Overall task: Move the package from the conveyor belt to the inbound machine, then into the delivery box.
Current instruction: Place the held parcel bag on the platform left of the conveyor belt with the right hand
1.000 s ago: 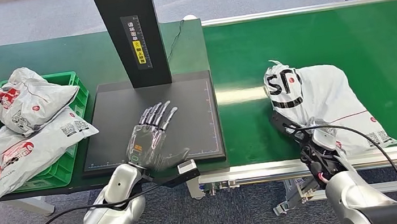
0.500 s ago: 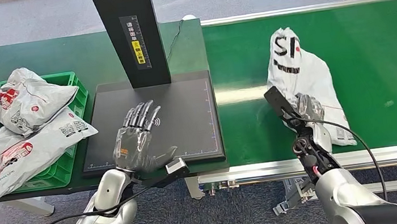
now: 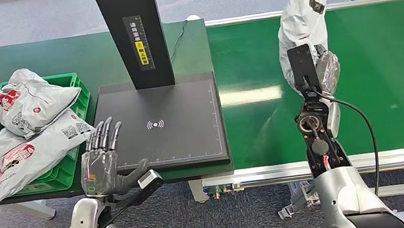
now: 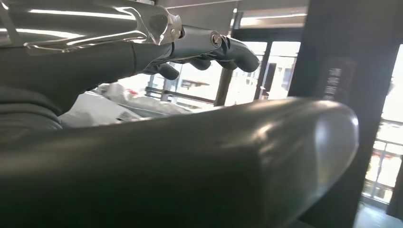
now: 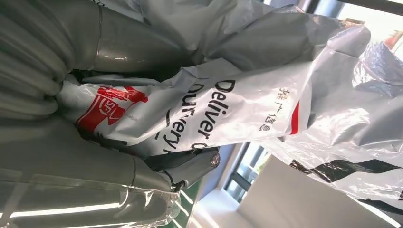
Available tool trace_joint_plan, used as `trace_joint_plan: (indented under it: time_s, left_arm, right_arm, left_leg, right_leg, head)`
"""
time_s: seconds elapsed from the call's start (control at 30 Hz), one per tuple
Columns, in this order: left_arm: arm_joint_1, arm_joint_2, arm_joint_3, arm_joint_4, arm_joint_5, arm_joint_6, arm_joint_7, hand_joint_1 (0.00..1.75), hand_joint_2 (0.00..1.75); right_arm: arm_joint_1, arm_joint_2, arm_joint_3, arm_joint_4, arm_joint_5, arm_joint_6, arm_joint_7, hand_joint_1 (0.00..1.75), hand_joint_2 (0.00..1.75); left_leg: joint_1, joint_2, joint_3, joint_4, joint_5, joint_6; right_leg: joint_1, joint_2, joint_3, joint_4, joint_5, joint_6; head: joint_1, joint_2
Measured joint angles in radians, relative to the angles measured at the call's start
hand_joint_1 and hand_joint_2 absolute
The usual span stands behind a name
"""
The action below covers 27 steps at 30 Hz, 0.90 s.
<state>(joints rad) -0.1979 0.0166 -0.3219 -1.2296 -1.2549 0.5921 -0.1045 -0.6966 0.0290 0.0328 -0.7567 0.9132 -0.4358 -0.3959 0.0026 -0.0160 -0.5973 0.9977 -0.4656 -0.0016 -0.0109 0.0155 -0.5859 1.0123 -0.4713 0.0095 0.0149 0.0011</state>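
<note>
Package (image 3: 305, 17): white mailer, gripped in right hand (image 3: 322, 73), raised above conveyor (image 3: 397, 66), right of scanner pad (image 3: 189, 121). Long axis upright, bag above fingers. Left hand (image 3: 104, 161): fingers spread, holding nothing, at pad's near-left corner.

package: crumpled white plastic mailer bag (image 3: 305, 17) with black lettering and red logo
state: gripped, lifted off the long green conveyor belt (image 3: 391, 67)
pose: held upright
place: 2 o'clock
</note>
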Motion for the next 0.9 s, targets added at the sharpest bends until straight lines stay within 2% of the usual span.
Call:
trace_joint_plan:
  time_s: [0.17, 0.37, 0.5, 0.77, 0.9]
  left_arm:
    - [0.031, 0.0, 0.042, -0.063, -0.006, -0.002, -0.005, 0.0, 0.0]
    - [0.022, -0.005, 0.066, -0.133, -0.013, 0.001, -0.016, 0.0, 0.0]
    - [0.013, -0.006, 0.08, -0.158, -0.014, -0.001, -0.016, 0.0, 0.0]
    - [0.004, -0.006, 0.092, -0.171, -0.019, 0.001, -0.016, 0.0, 0.0]
    - [-0.008, -0.006, 0.108, -0.171, -0.023, 0.002, -0.012, 0.0, 0.0]
  right_arm:
    - [0.032, 0.014, 0.067, -0.089, 0.088, 0.043, 0.026, 1.75, 1.75]
    - [0.072, 0.072, 0.271, -0.087, 0.249, 0.089, 0.025, 1.75, 1.75]
    - [0.085, 0.1, 0.37, -0.074, 0.249, 0.09, 0.029, 1.75, 1.75]
    - [0.085, 0.105, 0.451, -0.059, 0.233, 0.113, 0.026, 1.75, 1.75]
    - [0.087, 0.125, 0.499, -0.049, 0.229, 0.135, 0.014, 1.75, 1.75]
  left_leg:
    - [0.001, 0.002, 0.0, 0.0, 0.0, 0.0]
    - [0.002, 0.003, 0.001, -0.001, 0.0, 0.0]
    - [0.002, 0.002, 0.001, -0.001, 0.0, 0.0]
    - [0.001, 0.002, 0.0, -0.001, 0.0, 0.0]
    - [0.001, 0.003, 0.001, -0.001, 0.0, 0.0]
  right_leg:
    - [0.001, 0.002, 0.0, 0.0, 0.0, 0.0]
    - [0.003, 0.002, 0.0, 0.0, 0.0, -0.001]
    - [0.002, 0.002, 0.0, 0.0, 0.0, -0.001]
    - [0.001, 0.002, 0.0, 0.0, 0.0, 0.0]
    - [0.002, 0.002, 0.0, 0.0, 0.0, -0.001]
  head:
    - [0.0, 0.0]
    - [0.0, 0.0]
    - [0.0, 0.0]
    - [0.0, 0.0]
    - [0.0, 0.0]
